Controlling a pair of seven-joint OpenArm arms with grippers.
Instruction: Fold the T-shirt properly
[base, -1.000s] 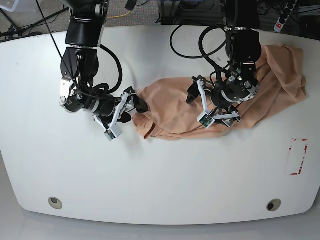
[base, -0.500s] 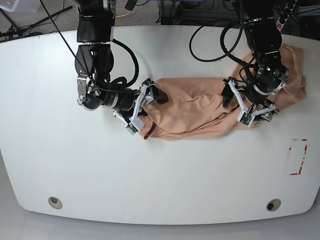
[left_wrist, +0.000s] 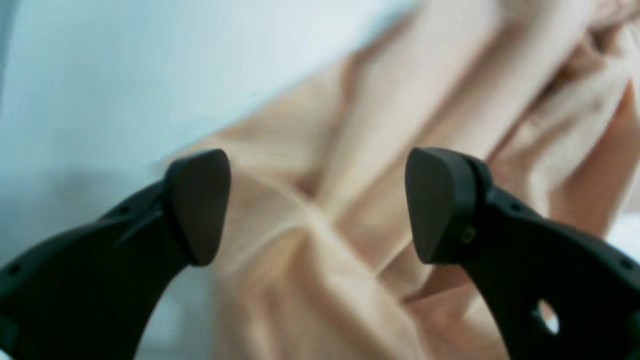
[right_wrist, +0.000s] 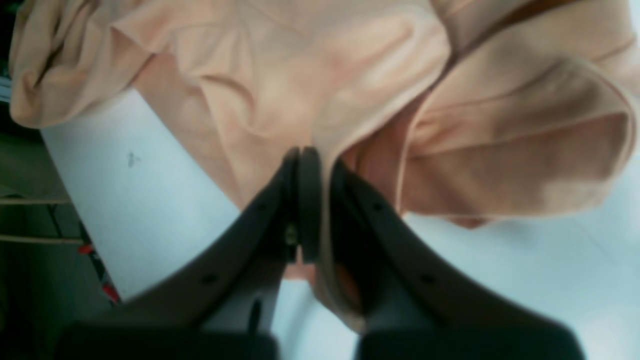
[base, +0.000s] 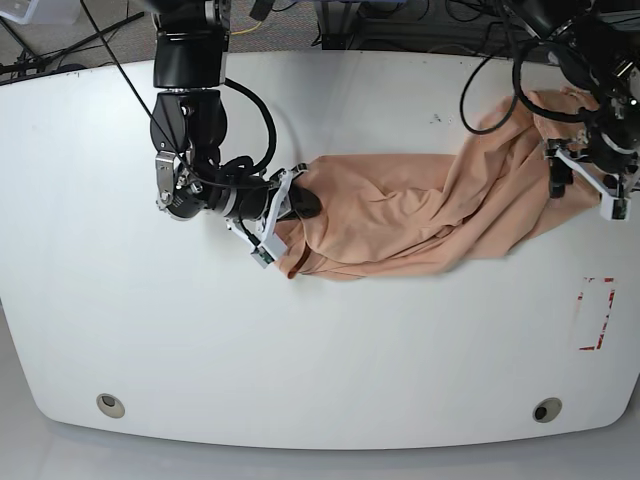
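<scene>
The peach T-shirt (base: 400, 215) lies crumpled in a long band across the table's far half. In the base view my right gripper (base: 290, 205) sits at the shirt's left end. The right wrist view shows that gripper (right_wrist: 300, 165) shut, with a fold of the T-shirt (right_wrist: 300, 75) pinched and draped over one finger. My left gripper (base: 582, 188) hovers at the shirt's bunched right end. In the left wrist view this gripper (left_wrist: 317, 205) is open, its black fingertips (left_wrist: 200, 205) wide apart above the wrinkled T-shirt (left_wrist: 360, 125), holding nothing.
The white table (base: 300, 340) has a red tape rectangle (base: 597, 313) near its right edge and two round holes (base: 111, 405) near its front corners. Black cables (base: 490, 90) loop over the far side by the arm bases.
My left gripper has travelled right along the shirt to its far right end, still open. My right gripper slid right onto the shirt's left edge and shut on it.
</scene>
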